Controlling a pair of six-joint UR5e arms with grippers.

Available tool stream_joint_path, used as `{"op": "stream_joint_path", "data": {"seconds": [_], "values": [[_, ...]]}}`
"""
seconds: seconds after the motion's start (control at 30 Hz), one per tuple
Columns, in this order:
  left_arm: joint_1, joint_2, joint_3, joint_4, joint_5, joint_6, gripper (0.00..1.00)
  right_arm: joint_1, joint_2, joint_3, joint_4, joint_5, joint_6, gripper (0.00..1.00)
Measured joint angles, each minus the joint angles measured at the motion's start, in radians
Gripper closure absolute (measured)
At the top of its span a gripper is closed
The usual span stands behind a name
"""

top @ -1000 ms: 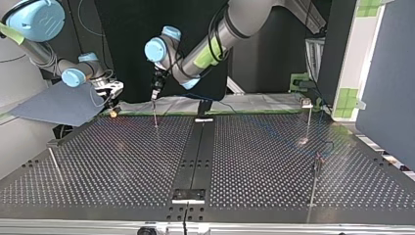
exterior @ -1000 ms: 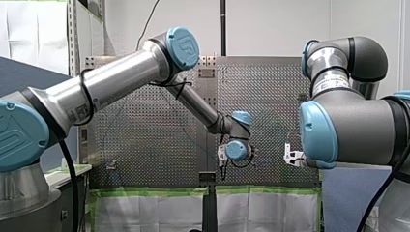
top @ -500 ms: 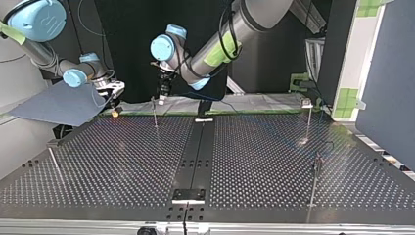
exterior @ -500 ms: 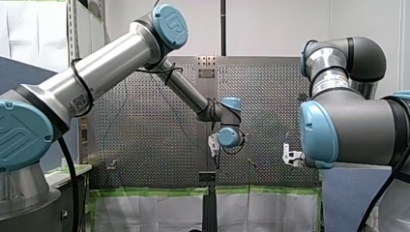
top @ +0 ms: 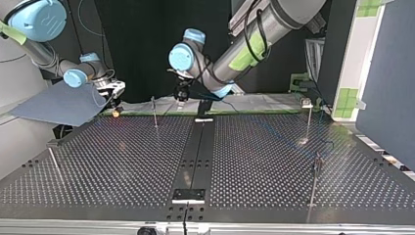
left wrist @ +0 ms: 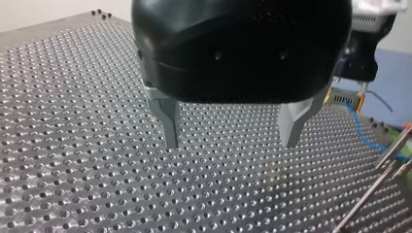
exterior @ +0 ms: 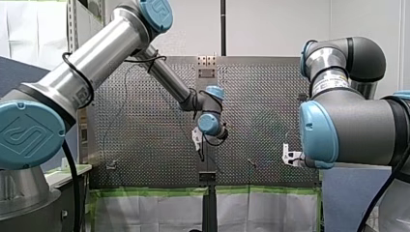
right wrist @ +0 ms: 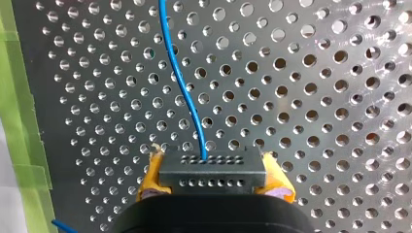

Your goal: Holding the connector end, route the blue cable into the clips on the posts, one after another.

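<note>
While in right gripper (right wrist: 214, 169), connector (right wrist: 212, 178).

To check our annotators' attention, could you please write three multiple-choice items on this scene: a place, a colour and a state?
1. Where is the connector? A between my right tool's yellow pads; B lying free; C in a person's hand.
2. What colour is the cable leaving it? A red; B blue; C green.
3. How is my left tool? A shut on the cable; B open, empty; C shut on nothing.
Key: 1 A, the right wrist view shows the pads clamping it; 2 B, it reads blue there; 3 B, its fingers stand apart with nothing between.
</note>
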Motion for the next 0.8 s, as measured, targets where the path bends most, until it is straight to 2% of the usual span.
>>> {"op": "stream_joint_path", "data": {"seconds": [0.37, 0.57, 0.67, 0.8], "values": [[-0.006, 0.105, -0.105, -0.027, 0.001, -0.006, 0.0, 0.0, 0.0, 0.0, -0.001, 0.0, -0.001, 1.0], [-0.012, 0.17, -0.17, -0.045, -0.038, 0.02, 0.0, 0.0, 0.0, 0.0, 0.003, 0.004, -0.007, 1.0], [-0.015, 0.199, -0.199, -0.046, -0.05, 0.025, 0.0, 0.0, 0.0, 0.0, 0.013, 0.012, -0.019, 1.0], [-0.016, 0.238, -0.238, -0.028, -0.053, 0.023, 0.0, -0.002, 0.0, 0.0, 0.04, 0.034, -0.05, 1.0]]}}
